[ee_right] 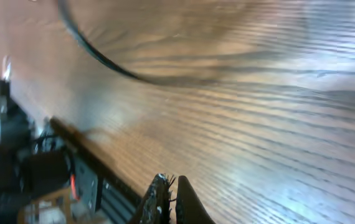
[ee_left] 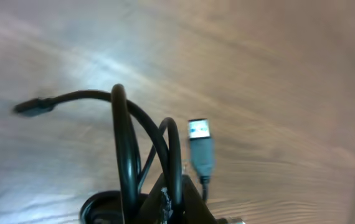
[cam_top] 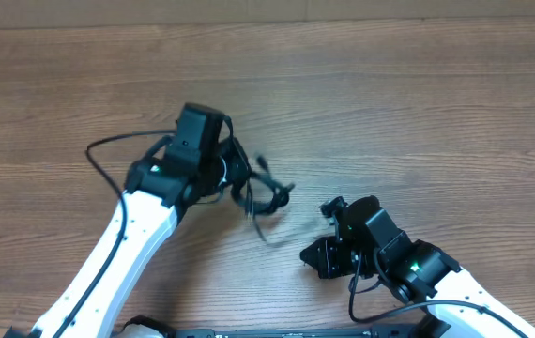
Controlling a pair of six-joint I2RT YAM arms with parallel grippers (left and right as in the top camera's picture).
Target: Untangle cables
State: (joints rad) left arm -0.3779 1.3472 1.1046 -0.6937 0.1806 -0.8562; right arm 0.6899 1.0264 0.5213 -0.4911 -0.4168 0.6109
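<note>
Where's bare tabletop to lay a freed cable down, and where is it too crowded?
Widest bare table: the whole far strip beyond the left claw. Also free: the right side past the right claw, and the near-left corner beside the left arm. Crowded: the gap between the claws, where the left one holds the cables.

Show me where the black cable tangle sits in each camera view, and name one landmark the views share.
Overhead: the cables lie near the centre.
Left wrist: their loops rise from bottom centre, a silver USB plug to their right.
Right wrist: only one black cord arcs across the upper left; whether it joins the tangle cannot be told.
Shared landmark: the wood-grain table.
</note>
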